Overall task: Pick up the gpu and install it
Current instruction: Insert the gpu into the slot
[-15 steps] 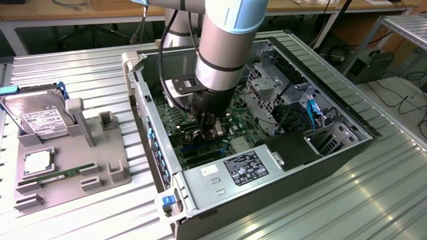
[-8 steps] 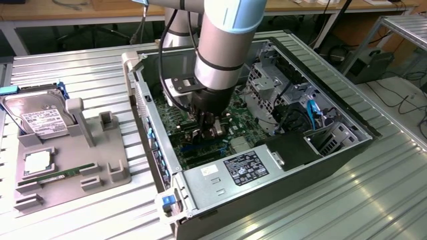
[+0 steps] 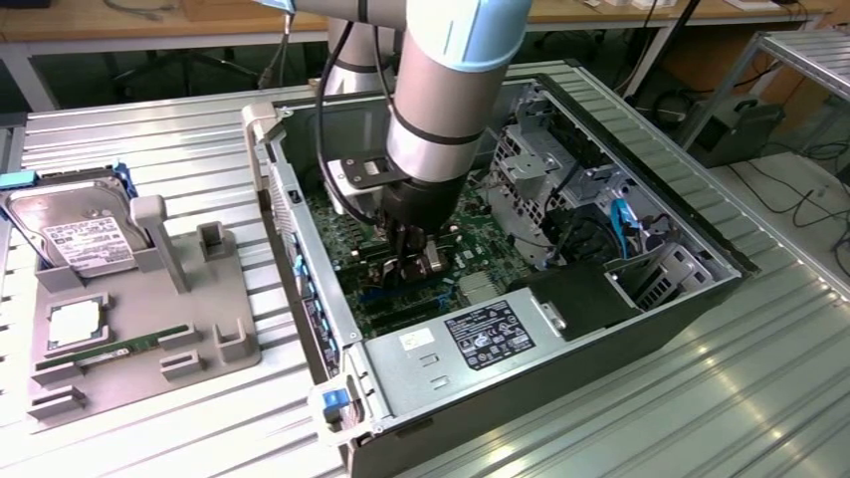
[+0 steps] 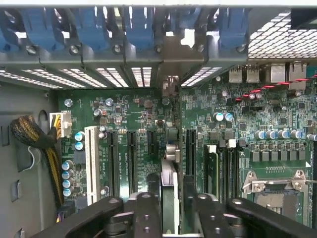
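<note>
Arm reaches down into the open PC case [image 3: 691, 299], which lies on its side on the ribbed metal table [image 3: 159, 139] so the motherboard [image 3: 465, 229] faces up for a straight vertical insert. The gripper [image 3: 414, 261] sits low over the board's middle, near the case edge that carries the slot covers. In the wrist view the gripper [image 4: 172, 206] has its two fingers [image 4: 143, 210] closed onto the gpu [image 4: 170, 163], held on edge between them, card thin-side-on to the camera and running toward the case's rear wall. The card's far end, with a metal bracket piece, reaches the rear slot openings. Its lower edge looks lined up with a slot on the board, but I cannot tell if it is seated or just touching.

Counts, wrist view: four dark expansion slots plus one white slot beside the card. Blue latch tabs [image 4: 138, 25] along the rear wall: about six visible.

Outside the case, toward the exterior view's left, a grey fixture tray [image 3: 213, 299] holds one hard drive [image 3: 80, 234] propped upright, one square chip [image 3: 80, 324], and one green memory stick [image 3: 119, 349] standing on its long edge. Parts are staged in separate cradles for easy grasping.
</note>
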